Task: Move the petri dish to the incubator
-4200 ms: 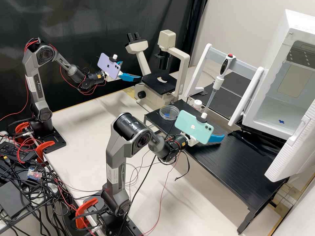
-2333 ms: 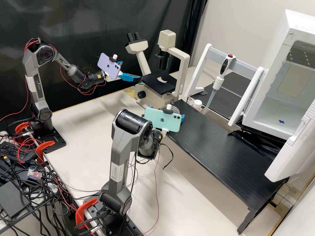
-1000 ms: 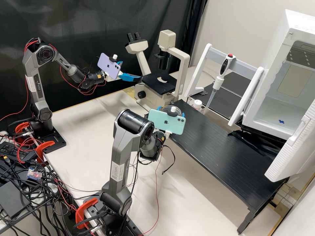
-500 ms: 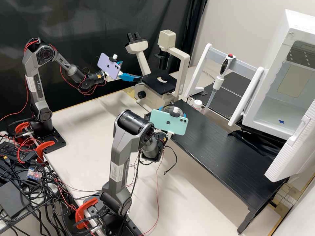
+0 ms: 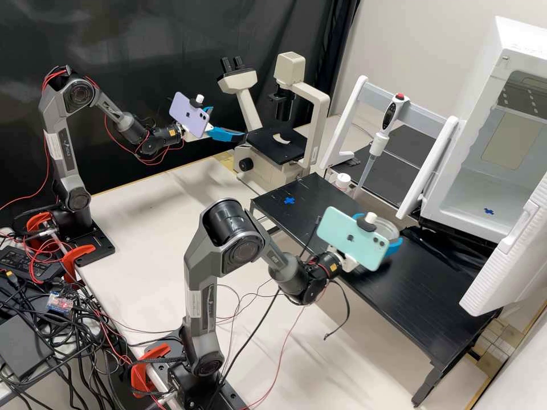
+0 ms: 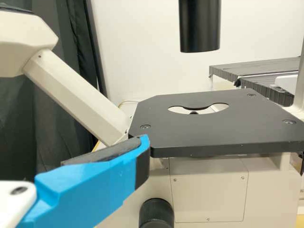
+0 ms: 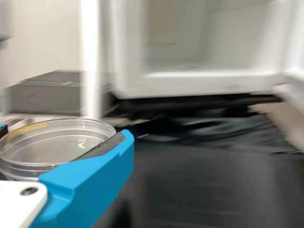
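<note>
High view shows one petri dish (image 5: 387, 228), one incubator (image 5: 484, 97).

black curtain (image 5: 142, 40) | pale wall (image 5: 444, 45) | pale tabletop (image 5: 137, 216) | patterned floor (image 5: 496, 341), perhaps tiled

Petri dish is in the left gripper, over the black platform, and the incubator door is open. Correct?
One thing is wrong: the right gripper holds the petri dish, as the right wrist view shows. It is over the black platform, and the incubator door is open.
</note>
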Motion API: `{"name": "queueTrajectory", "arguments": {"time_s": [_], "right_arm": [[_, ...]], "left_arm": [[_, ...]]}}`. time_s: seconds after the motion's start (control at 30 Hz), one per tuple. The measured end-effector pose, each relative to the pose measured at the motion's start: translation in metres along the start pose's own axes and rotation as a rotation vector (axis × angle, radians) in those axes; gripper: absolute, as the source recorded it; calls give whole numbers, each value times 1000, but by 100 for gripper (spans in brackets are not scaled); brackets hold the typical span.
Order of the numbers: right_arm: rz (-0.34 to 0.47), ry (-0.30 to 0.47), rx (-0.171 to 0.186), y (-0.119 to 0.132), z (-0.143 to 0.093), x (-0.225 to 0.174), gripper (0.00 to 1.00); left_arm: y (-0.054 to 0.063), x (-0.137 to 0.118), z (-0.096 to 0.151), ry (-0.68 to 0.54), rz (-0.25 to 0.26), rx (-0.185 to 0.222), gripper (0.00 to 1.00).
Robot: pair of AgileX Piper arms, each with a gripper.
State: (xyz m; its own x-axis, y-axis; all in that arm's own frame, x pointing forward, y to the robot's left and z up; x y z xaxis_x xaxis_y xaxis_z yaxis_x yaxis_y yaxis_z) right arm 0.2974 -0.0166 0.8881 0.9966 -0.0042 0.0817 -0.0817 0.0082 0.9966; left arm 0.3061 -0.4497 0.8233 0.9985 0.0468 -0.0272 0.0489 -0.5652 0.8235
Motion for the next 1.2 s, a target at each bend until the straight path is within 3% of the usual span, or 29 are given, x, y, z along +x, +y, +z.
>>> {"name": "queueTrajectory", "arguments": {"time_s": [0.2,0.37,0.63,0.8,1.2], "right_arm": [[108,-34,-16,41,11,17,0],[136,-42,-36,60,11,40,0],[151,-124,26,75,12,98,0],[145,-170,26,82,9,135,0],[165,-167,12,103,-14,192,0]], "left_arm": [[0,0,0,0,0,0,100],[0,0,0,0,0,0,100],[0,0,0,0,0,0,100],[0,0,0,0,0,0,100],[0,0,0,0,0,0,100]]}}
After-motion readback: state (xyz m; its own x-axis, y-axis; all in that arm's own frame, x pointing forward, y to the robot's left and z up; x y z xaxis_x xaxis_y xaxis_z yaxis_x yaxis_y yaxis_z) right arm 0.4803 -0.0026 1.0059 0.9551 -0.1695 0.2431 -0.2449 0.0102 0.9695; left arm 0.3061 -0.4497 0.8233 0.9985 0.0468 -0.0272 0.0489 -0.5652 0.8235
